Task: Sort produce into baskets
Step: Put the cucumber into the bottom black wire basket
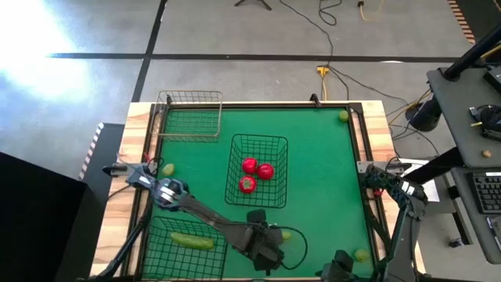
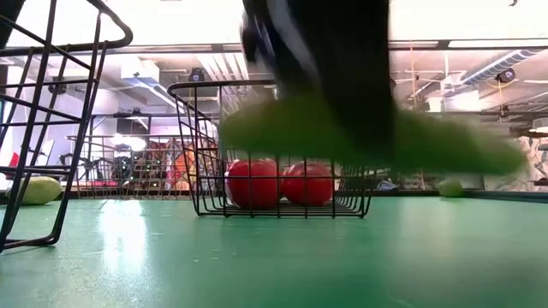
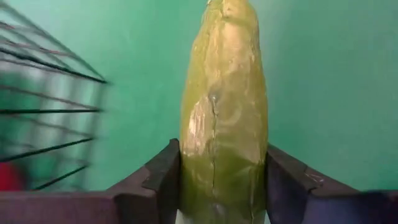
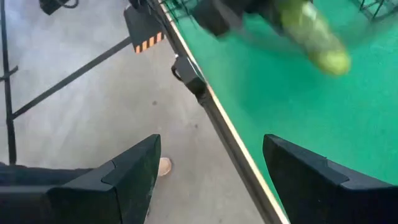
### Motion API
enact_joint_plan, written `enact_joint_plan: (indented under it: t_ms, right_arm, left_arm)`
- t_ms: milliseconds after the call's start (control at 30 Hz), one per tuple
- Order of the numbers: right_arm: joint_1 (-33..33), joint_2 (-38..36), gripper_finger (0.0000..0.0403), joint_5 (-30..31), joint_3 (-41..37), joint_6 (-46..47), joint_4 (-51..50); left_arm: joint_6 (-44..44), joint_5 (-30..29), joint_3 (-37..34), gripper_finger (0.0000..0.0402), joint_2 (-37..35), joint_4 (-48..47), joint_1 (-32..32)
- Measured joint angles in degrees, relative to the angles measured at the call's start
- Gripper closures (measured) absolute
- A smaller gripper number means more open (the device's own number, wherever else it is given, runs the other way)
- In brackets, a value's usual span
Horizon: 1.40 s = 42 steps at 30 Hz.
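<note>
**Spotter:** Where are we?

**Me:** Three tomatoes [image 1: 257, 174] sit in the middle basket [image 1: 258, 141]. One cucumber [image 1: 192, 241] lies in the black basket [image 1: 160, 262] left of it. My left gripper [image 3: 222, 186] pinches the second cucumber [image 3: 224, 106] just off the counter [image 1: 321, 172], beside the middle basket's near end.

**Spotter:** What's left?

**Me:** Three limes [image 1: 167, 169] lie loose around it. The right gripper [image 4: 211, 180] is spread, off the counter edge.

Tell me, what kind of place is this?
Probably a robotics lab or workshop: a green-topped table on bare concrete, cables trailing across the floor, and a keyboard on a side desk.
</note>
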Motion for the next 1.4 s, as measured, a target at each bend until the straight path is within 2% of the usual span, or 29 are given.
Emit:
enact_joint_plan:
  t_ms: [267, 400, 500, 567, 700, 800, 900, 1033, 1133, 1200, 1300, 1400]
  right_arm:
    - [0.19, 0.0, 0.0129, 10.71, -1.79, -1.32, 0.33]
    - [0.14, 0.0, 0.0129, 14.29, -4.77, -1.11, 4.51]
    - [0.06, 0.0, 0.0129, 15.4, -7.98, 0.68, 9.92]
    - [0.05, 0.0, 0.0129, 15.49, -10.46, 2.1, 13.41]
    - [-0.66, 0.01, 0.0129, 15.73, -15.25, 8.08, 18.61]
    - [-2.25, 0.04, 0.0129, 15.62, -16.86, 10.14, 23.0]
    - [-4.96, 0.04, 0.0135, 15.43, -16.54, 7.85, 27.24]
    - [-9.82, 0.04, 0.0148, 15.24, -13.45, 1.32, 29.92]
    - [-13.19, 0.04, 0.0158, 15.14, -10.44, -4.09, 29.91]
    - [-15.08, 0.04, 0.0164, 15.02, -8.26, -6.49, 28.58]
    - [-17.04, 0.04, 0.0171, 13.55, -4.26, -6.06, 21.88]
    - [-18.41, 0.04, 0.0174, 7.64, -0.31, -1.01, 12.93]
  left_arm:
    - [2.38, -2.27, -0.7, 0.0247, -15.95, -2.84, -7.28]
    - [-1.43, -2.54, -0.65, 0.0247, -22.38, -14.31, -11.36]
    - [-5.94, -2.48, -1.54, 0.0247, -24.37, -23.99, -13.85]
    - [-7.68, -2.18, -2.88, 0.0247, -25.09, -25.76, -15.28]
    - [-8.44, -0.26, -10.75, 0.0245, -28.78, -22.96, -19.29]
    - [-12.01, 1.43, -22.17, 0.0245, -31.64, -23.16, -23.52]
    - [-18.04, 2.74, -35.72, 0.0244, -36.68, -16.32, -28.49]
    - [-24.79, 5.09, -53.72, 0.0244, -41.79, 2.65, -33.57]
    - [-25.5, 6.63, -63.73, 0.0243, -43.43, 14.44, -34.1]
    - [-25.11, 8.6, -68.51, 0.0243, -43.4, 21.22, -33.65]
    - [-25.05, 8.58, -72.56, 0.0241, -42.79, 26.67, -33.59]
    - [-25.11, 8.75, -73.95, 0.0228, -42.69, 27.83, -33.61]
